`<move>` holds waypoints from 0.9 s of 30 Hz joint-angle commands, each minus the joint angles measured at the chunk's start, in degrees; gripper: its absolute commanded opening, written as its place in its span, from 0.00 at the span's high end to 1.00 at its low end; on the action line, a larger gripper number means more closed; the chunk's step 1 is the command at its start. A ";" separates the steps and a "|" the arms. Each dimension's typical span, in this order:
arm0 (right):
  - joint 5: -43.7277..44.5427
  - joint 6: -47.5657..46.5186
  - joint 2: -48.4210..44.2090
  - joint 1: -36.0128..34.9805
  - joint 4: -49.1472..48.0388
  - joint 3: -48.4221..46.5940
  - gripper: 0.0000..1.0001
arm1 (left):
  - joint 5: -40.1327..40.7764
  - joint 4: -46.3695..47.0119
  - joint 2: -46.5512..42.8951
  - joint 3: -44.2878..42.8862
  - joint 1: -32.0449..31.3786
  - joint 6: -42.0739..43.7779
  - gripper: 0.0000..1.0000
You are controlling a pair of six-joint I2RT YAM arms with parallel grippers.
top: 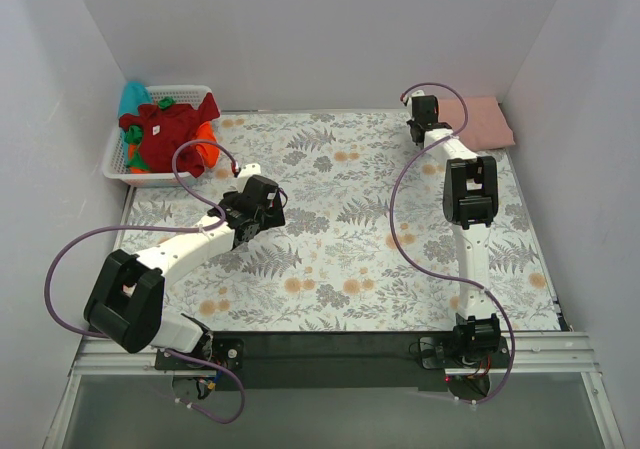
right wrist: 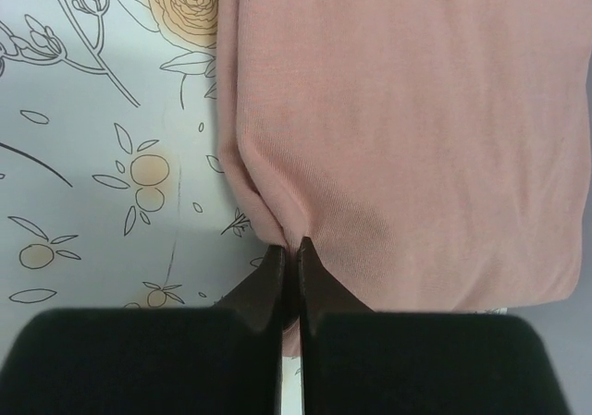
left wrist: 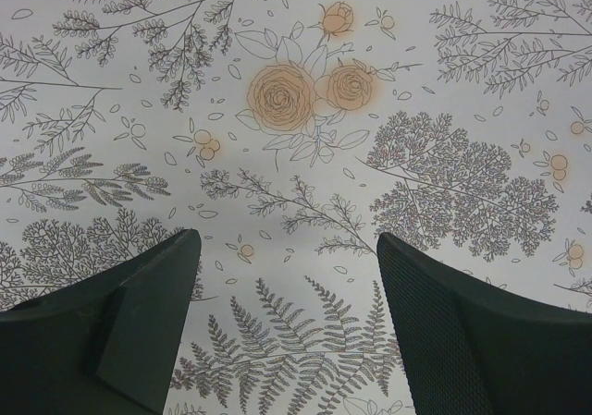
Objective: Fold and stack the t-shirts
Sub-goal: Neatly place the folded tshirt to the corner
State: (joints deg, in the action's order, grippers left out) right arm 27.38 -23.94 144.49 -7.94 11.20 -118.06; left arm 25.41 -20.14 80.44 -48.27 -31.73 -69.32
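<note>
— Where's the pink t-shirt (right wrist: pixel 416 138)?
— It's folded flat in the far right corner of the floral tablecloth (top: pixel 340 229). The right gripper (right wrist: pixel 289 246) sits at the shirt's edge with its jaws pressed together, just where the cloth puckers. Whether any fabric is pinched, I can't tell.
— And the others?
— The dark red t-shirt (top: pixel 165 134) is heaped in the white basket (top: pixel 115 159) at far left, with the orange t-shirt (top: pixel 207 139) and teal t-shirt (top: pixel 133 97) beside it.
— The left gripper (left wrist: pixel 287 239)?
— It's spread wide over the tablecloth, holding nothing.
</note>
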 commanded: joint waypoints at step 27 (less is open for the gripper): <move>-0.03 7.16 -0.25 -0.40 4.10 -6.14 0.81 | 1.75 -0.51 -2.04 -1.12 -0.18 -0.64 0.24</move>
State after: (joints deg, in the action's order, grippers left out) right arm 31.68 -16.23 147.57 -8.10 17.89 -125.01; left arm 25.56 -20.14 80.42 -48.27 -31.73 -69.45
